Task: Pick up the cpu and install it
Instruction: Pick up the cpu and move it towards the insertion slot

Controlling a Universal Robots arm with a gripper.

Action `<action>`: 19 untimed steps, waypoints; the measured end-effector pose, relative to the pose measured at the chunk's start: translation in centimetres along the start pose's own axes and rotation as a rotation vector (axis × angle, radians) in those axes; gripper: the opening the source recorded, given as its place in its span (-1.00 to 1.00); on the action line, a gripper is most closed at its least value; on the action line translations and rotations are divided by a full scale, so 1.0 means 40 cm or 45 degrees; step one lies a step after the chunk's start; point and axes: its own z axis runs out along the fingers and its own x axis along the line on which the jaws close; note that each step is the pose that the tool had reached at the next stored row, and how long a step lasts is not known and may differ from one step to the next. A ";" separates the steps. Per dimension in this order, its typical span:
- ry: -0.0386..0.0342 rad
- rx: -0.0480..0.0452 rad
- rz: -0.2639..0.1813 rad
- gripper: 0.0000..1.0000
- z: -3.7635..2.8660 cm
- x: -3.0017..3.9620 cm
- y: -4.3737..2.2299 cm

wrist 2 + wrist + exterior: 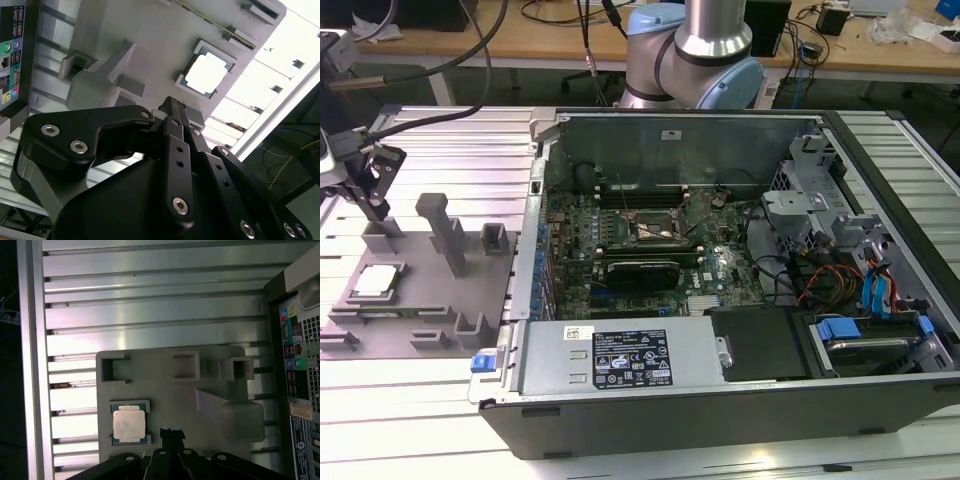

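You had the cpu [375, 280] lying flat, silvery top up, in its square recess on the grey fixture plate [425, 290], near that plate's corner toward the exterior view's left. In the first wrist view the cpu [129, 424] sat just beside the tool [172, 434], not touching it. The tool [368, 185] hung over the same plate, above the edge behind the cpu's recess, close to a small raised block. Its fingers were drawn together with nothing between them. A tall grey post [445, 232] stood on the plate to the cpu's right in the exterior view. The plate rested on the ribbed metal counter [410, 420]. Beside the plate, on the exterior view's right, lay the open computer case [720, 405], the motherboard socket [657, 227] showing inside it.
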 end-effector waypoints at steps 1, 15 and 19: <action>0.0001 0.000 0.000 -0.79 0.000 0.004 0.000; 0.0000 0.000 0.000 -0.79 0.004 0.082 -0.006; 0.0001 0.000 0.000 -0.79 0.006 0.098 -0.008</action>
